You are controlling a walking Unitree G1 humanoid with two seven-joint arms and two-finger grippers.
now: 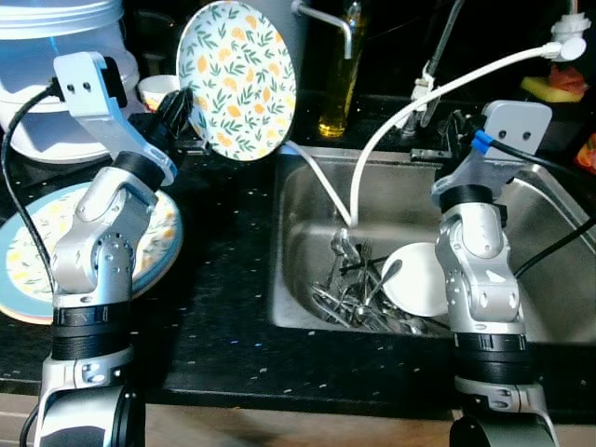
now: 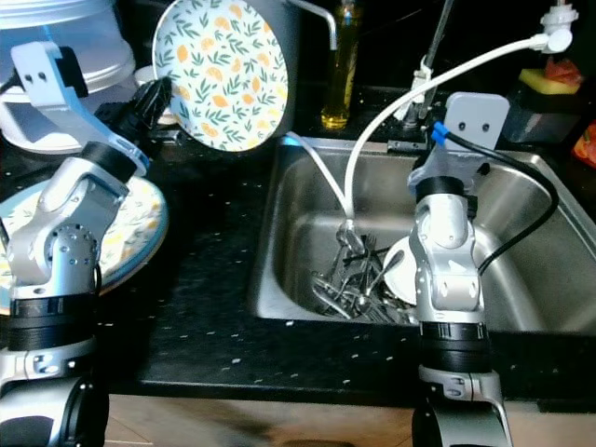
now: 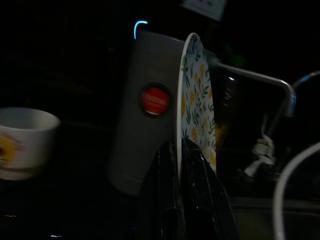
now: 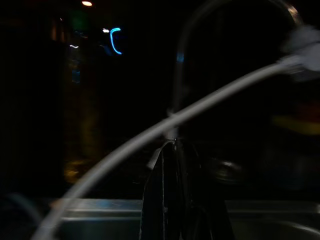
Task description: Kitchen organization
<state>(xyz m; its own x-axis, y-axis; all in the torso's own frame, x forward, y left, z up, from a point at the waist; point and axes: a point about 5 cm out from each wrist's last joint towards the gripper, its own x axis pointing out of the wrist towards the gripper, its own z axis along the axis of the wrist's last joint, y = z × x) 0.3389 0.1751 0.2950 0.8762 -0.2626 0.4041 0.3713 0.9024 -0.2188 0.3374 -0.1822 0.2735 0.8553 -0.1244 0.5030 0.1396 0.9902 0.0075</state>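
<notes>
My left gripper (image 1: 179, 110) is shut on the rim of a white plate with a yellow fruit and green leaf pattern (image 1: 237, 79), holding it upright above the black counter, left of the sink. In the left wrist view the plate (image 3: 197, 100) stands edge-on between the black fingers (image 3: 165, 200). A matching plate (image 1: 154, 244) lies flat on the counter under my left arm. My right gripper (image 4: 172, 150) is raised over the steel sink (image 1: 307, 200), fingers together with nothing held. Cutlery (image 1: 349, 293) and a white dish (image 1: 419, 279) lie in the sink.
A white hose (image 1: 438, 93) arcs over the sink from the right. An oil bottle (image 1: 337, 84) and a faucet (image 1: 335, 23) stand behind the basin. A cup (image 1: 158, 90) and stacked clear plastic tubs sit at the back left. A grey canister (image 3: 145, 110) is behind the plate.
</notes>
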